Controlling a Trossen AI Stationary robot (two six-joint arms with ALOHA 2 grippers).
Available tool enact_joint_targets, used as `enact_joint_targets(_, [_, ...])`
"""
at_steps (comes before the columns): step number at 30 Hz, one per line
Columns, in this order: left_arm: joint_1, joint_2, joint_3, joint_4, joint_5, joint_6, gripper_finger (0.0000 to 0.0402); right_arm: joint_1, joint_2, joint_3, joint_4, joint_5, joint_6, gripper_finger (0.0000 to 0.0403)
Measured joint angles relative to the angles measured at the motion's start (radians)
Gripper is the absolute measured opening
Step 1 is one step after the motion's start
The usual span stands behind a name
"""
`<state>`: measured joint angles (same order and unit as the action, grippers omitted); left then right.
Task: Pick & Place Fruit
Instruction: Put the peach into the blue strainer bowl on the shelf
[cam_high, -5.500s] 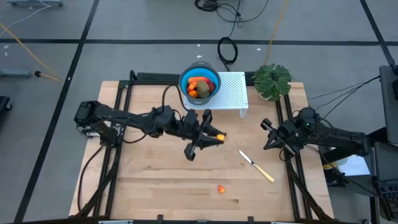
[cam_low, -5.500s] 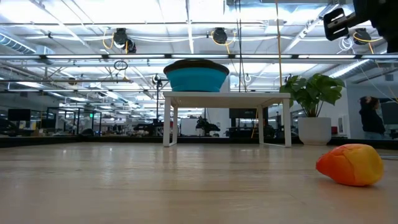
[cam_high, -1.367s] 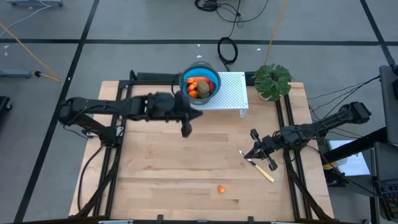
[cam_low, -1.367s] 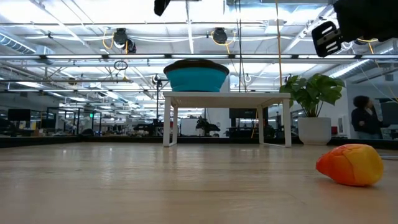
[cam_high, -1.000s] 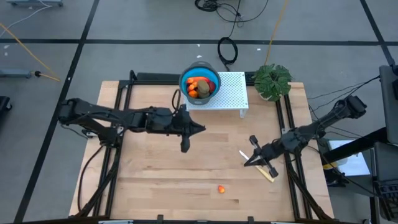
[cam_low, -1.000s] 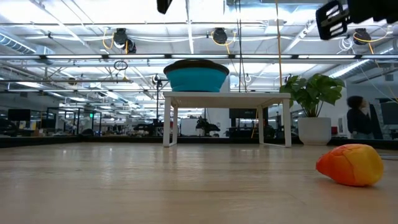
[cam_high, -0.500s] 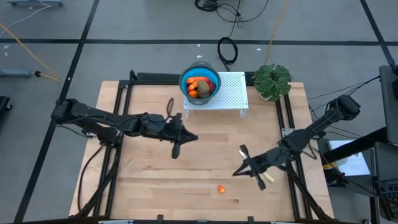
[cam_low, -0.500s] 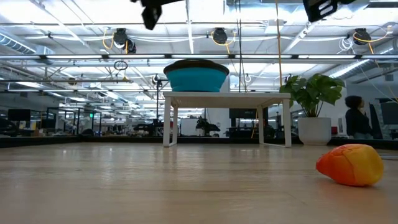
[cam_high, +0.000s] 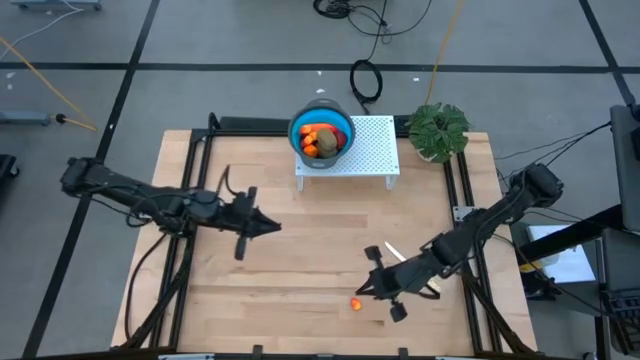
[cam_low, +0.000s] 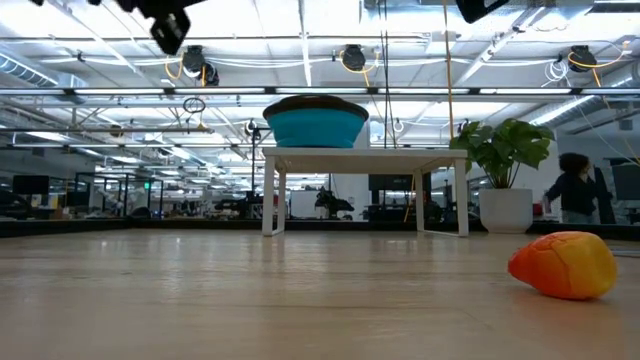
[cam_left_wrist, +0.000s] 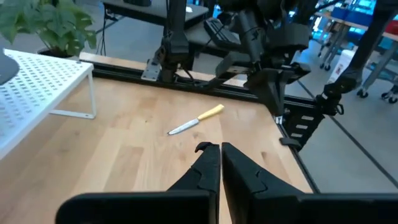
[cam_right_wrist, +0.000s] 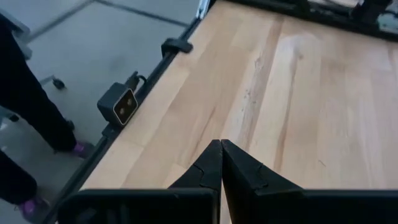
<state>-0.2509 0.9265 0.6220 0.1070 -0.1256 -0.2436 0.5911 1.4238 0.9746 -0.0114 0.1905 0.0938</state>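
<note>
Orange-red fruit (cam_high: 355, 303) on table; others bowled.

The surface (cam_high: 300, 250) is pale wood, planked, with a smooth satin sheen and visible grain. A white perforated metal rack (cam_high: 365, 150) looks matt. The blue bowl (cam_low: 318, 124) seems smooth plastic (its rim greyer). The knife (cam_left_wrist: 196, 120) has a shiny metal blade and a matt yellow handle. The orange-red fruit piece (cam_low: 563, 265) looks smooth, faintly glossy.
</note>
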Motion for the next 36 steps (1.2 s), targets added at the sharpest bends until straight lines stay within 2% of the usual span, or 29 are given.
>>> enact_joint_targets(5, [-0.014, -0.117, -0.092, -0.004, -0.007, 0.005, 0.0002, 0.0, 0.09, 0.126, -0.127, -0.003, 0.028, 0.0])
enact_joint_targets(13, [-0.013, -0.29, -0.197, -0.049, 0.0, 0.035, 0.0016, 0.0, 0.202, 0.286, -0.259, -0.01, 0.037, 0.0])
enact_joint_targets(21, [-0.011, -0.454, -0.205, -0.259, -0.006, 0.062, 0.0006, 0.0, 0.245, 0.346, -0.343, -0.091, 0.035, 0.0007])
enact_joint_targets(26, [-0.011, -0.543, -0.205, -0.343, -0.015, 0.07, 0.0018, -0.004, 0.243, 0.345, -0.367, -0.091, -0.005, 0.0039])
enact_joint_targets(31, [-0.011, -0.59, -0.205, -0.388, -0.016, 0.086, 0.001, -0.021, 0.247, 0.345, -0.374, -0.094, -0.003, 0.0089])
enact_joint_targets(36, [-0.011, -0.595, -0.205, -0.42, -0.016, 0.091, 0.0004, -0.029, 0.268, 0.343, -0.376, -0.171, -0.002, 0.0139])
